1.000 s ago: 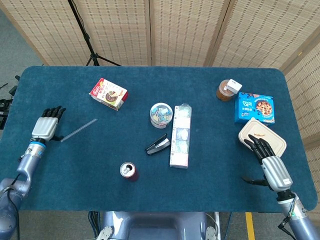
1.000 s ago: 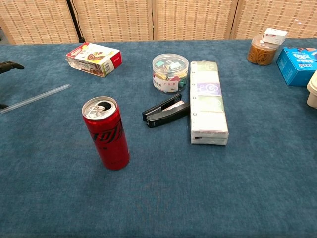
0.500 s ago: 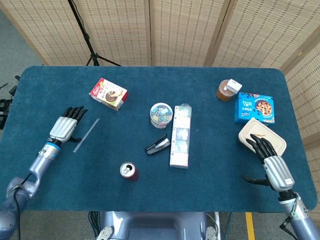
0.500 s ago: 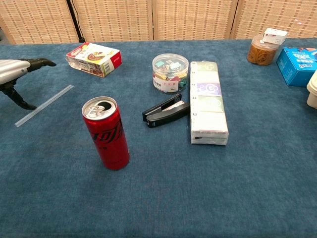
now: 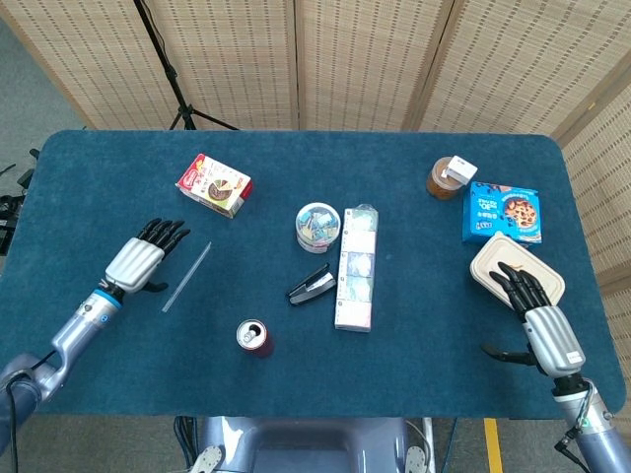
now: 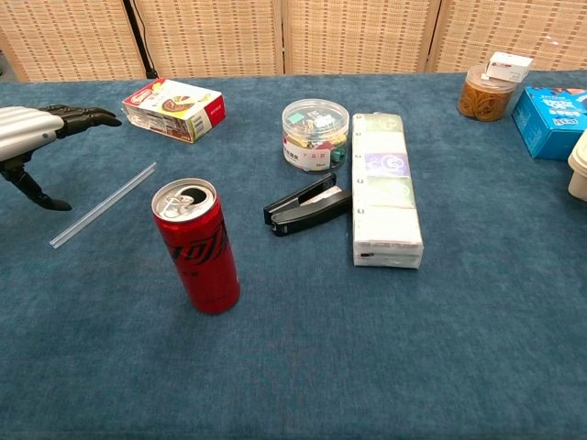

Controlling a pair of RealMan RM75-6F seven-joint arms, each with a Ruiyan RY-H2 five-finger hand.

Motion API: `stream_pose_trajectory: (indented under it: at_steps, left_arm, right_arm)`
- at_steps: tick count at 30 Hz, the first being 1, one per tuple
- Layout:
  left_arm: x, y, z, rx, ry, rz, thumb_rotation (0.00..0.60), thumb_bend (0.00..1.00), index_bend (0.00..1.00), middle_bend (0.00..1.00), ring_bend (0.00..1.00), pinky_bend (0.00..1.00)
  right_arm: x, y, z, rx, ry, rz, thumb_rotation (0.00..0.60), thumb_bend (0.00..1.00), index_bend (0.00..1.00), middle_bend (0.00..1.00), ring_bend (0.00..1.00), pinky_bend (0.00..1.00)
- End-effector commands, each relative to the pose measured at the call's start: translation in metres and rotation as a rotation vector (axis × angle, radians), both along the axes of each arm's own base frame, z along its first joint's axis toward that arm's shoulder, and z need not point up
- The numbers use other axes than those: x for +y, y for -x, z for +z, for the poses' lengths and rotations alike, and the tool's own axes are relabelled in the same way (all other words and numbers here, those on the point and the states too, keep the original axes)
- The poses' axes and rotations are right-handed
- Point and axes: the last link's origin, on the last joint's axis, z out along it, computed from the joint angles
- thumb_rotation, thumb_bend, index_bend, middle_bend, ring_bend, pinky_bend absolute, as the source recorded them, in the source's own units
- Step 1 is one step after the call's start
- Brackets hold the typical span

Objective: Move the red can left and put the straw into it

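The red can [image 5: 254, 337] [image 6: 198, 244] stands upright near the front middle of the blue table, its top opened. A clear straw [image 5: 186, 277] [image 6: 103, 203] lies flat on the cloth to the can's left. My left hand [image 5: 143, 263] [image 6: 37, 128] hovers just left of the straw, fingers spread, holding nothing. Far across the table at the front right is my right hand [image 5: 539, 317], also with spread fingers and empty, next to a beige container; the chest view does not show it.
Right of the can lie a black stapler [image 5: 312, 284], a long wrapped pack [image 5: 356, 267] and a clear tub of clips [image 5: 317, 225]. A red snack box [image 5: 214, 184] sits behind the straw. A jar [image 5: 447, 177], blue cookie box [image 5: 501, 212] and beige container [image 5: 517, 267] crowd the right.
My left hand has swept rightward toward the table's middle. The straw has shifted right with it and turned steeper. The right hand has drifted slightly back; the can has not moved.
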Motion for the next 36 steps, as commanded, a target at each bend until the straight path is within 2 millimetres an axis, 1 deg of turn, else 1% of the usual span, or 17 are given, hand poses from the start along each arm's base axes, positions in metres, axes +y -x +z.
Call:
stream_pose_trajectory:
  at_steps: [1,3,5,8,10,13,18,23,27,32,36]
  left_arm:
    - [-0.014,0.003,0.009,0.073,0.017,-0.077,0.600,0.05,0.00,0.00,0.00,0.00]
    - [-0.019,0.005,0.014,0.123,0.016,-0.119,0.600,0.09,0.02,0.00,0.00,0.00]
    - [-0.024,0.006,0.016,0.168,0.021,-0.152,0.600,0.14,0.08,0.00,0.00,0.00]
    - [-0.031,0.007,0.015,0.228,0.033,-0.200,0.600,0.21,0.15,0.00,0.00,0.00]
    - [-0.035,0.008,0.014,0.253,0.041,-0.220,0.600,0.23,0.18,0.00,0.00,0.00]
    - [-0.042,0.008,0.011,0.285,0.047,-0.263,0.600,0.24,0.20,0.00,0.00,0.00]
    - [-0.053,0.001,0.002,0.270,0.045,-0.342,0.600,0.25,0.23,0.00,0.00,0.00]
    - [-0.062,0.002,-0.003,0.288,0.066,-0.393,0.600,0.26,0.26,0.00,0.00,0.00]
    - [-0.066,0.007,0.001,0.313,0.059,-0.419,0.600,0.26,0.27,0.00,0.00,0.00]
    - [-0.066,0.014,0.008,0.341,0.035,-0.423,0.600,0.26,0.27,0.00,0.00,0.00]
    - [-0.065,0.019,0.006,0.363,0.035,-0.419,0.600,0.26,0.27,0.00,0.00,0.00]
  right_arm:
    - [0.000,0.000,0.000,0.000,0.002,-0.001,0.600,0.00,0.00,0.00,0.00,0.00]
    - [0.000,-0.001,0.000,0.000,0.003,0.000,0.600,0.00,0.00,0.00,0.00,0.00]
    - [0.000,-0.001,-0.001,0.000,0.002,0.002,0.600,0.00,0.00,0.00,0.00,0.00]
    - [0.000,-0.003,-0.001,0.000,0.003,0.004,0.600,0.00,0.00,0.00,0.00,0.00]
    - [0.000,-0.003,-0.002,0.000,0.004,0.004,0.600,0.00,0.00,0.00,0.00,0.00]
    - [0.000,-0.003,-0.002,0.000,0.006,0.003,0.600,0.00,0.00,0.00,0.00,0.00]
    - [0.001,-0.004,-0.002,-0.001,0.009,0.004,0.600,0.00,0.00,0.00,0.00,0.00]
    - [0.001,-0.003,0.000,-0.004,0.017,-0.002,0.600,0.00,0.00,0.00,0.00,0.00]
    - [0.001,-0.003,0.002,-0.006,0.025,-0.006,0.600,0.00,0.00,0.00,0.00,0.00]
    - [0.001,-0.004,0.001,-0.009,0.026,-0.005,0.600,0.00,0.00,0.00,0.00,0.00]
    - [0.001,-0.004,0.000,-0.009,0.024,-0.003,0.600,0.00,0.00,0.00,0.00,0.00]
